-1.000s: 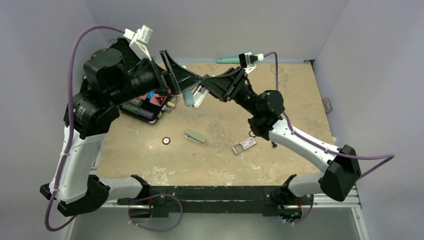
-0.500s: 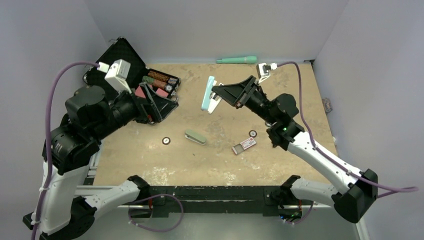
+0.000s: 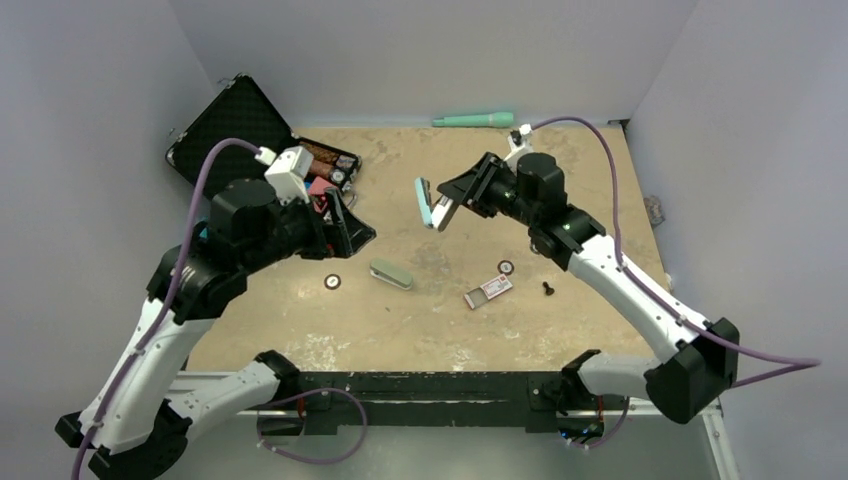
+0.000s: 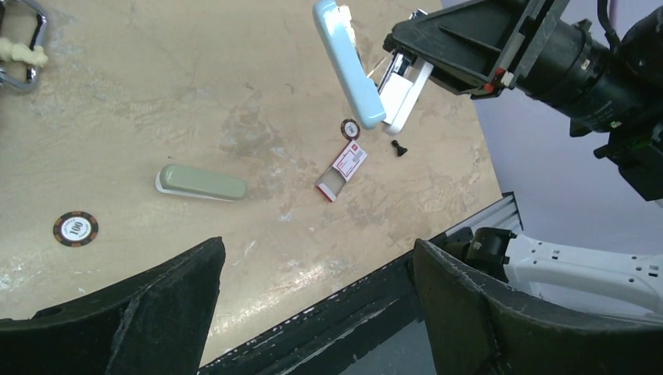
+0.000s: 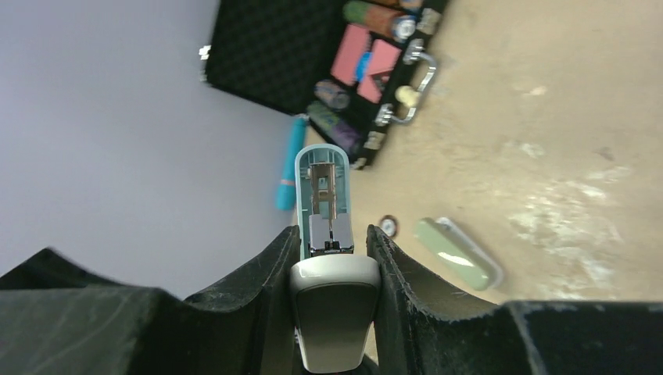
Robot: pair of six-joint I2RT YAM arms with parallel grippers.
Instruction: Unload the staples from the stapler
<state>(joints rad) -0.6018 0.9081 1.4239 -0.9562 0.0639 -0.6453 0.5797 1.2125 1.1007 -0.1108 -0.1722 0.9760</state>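
A light-blue stapler (image 3: 427, 203) with a white base hangs in the air above the table's middle back. Its blue lid is swung open, and the metal magazine shows in the right wrist view (image 5: 323, 195). My right gripper (image 3: 450, 203) is shut on the stapler's white base (image 5: 334, 301). I cannot make out any staples. My left gripper (image 3: 352, 224) is open and empty, off to the left of the stapler and apart from it. In the left wrist view the stapler (image 4: 349, 70) is at the top, far from my wide-open left gripper (image 4: 317, 254).
On the table lie a sage-green stapler (image 3: 390, 273), two poker chips (image 3: 332, 282) (image 3: 506, 267), a red-and-white staple box (image 3: 488, 289) and a small black screw (image 3: 548, 288). An open black case of chips (image 3: 318, 170) stands back left. A teal marker (image 3: 473, 119) lies by the back wall.
My left gripper has pulled back down and left. My right arm has swung the stapler round and lowered it a good way, still holding it.
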